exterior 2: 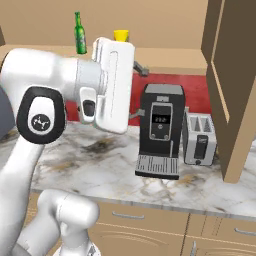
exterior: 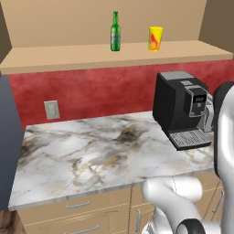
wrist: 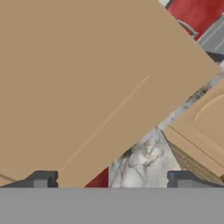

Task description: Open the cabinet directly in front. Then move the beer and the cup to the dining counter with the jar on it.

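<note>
Cabinet shelf (exterior: 68, 57) bears beer (exterior: 115, 32) and cup (exterior: 155, 39).

A broad tan wooden cabinet (wrist: 87, 87) panel lies slantwise just ahead of the hand. The gripper (wrist: 109, 179) has its two dark fingertips (wrist: 41, 179) set wide apart with nothing between them. Beyond them lie a marble worktop (wrist: 142, 164) and a strip of red wall (wrist: 197, 13).

Green beer (exterior: 115, 32), yellow cup (exterior: 155, 38) marked red, tan cabinet (exterior: 114, 55), red wall (exterior: 91, 91), grey-veined white marble worktop (exterior: 91, 155), black coffee machine (exterior: 180, 107), silver toaster (exterior 2: 201, 138)
</note>
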Tool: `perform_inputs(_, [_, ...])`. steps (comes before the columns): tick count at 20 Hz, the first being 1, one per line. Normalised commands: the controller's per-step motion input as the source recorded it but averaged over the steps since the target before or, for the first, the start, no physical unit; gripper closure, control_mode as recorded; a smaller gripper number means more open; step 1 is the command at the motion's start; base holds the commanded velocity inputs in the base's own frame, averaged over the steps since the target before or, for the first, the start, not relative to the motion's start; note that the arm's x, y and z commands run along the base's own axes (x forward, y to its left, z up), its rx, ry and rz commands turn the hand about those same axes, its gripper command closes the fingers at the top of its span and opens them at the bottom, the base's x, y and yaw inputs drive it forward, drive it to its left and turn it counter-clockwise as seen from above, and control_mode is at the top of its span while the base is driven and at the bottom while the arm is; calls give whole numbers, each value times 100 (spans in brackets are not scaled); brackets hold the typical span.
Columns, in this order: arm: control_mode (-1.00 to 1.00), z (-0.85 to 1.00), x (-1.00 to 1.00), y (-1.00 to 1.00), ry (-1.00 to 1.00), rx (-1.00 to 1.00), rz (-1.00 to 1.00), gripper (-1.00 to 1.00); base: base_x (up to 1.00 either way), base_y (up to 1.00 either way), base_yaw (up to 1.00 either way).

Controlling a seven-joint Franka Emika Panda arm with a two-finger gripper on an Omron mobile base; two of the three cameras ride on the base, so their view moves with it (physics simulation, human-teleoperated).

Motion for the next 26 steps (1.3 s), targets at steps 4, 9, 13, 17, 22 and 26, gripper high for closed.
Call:
perform_inputs(4, [-100,0,-2,36,2,6,44,-100,0,0,0])
perform_inputs(9, [-100,0,-2,19,0,16,49,-100,0,0,0])
perform_inputs(13, [-100,0,0,19,0,15,44,-100,0,0,0])
perform_inputs(17, [-100,0,0,21,0,15,42,-100,0,0,0])
perform_inputs(22, [-100,0,0,26,0,13,36,-100,0,0,0])
perform_inputs(26, [-100,0,0,30,0,9,27,-100,0,0,0])
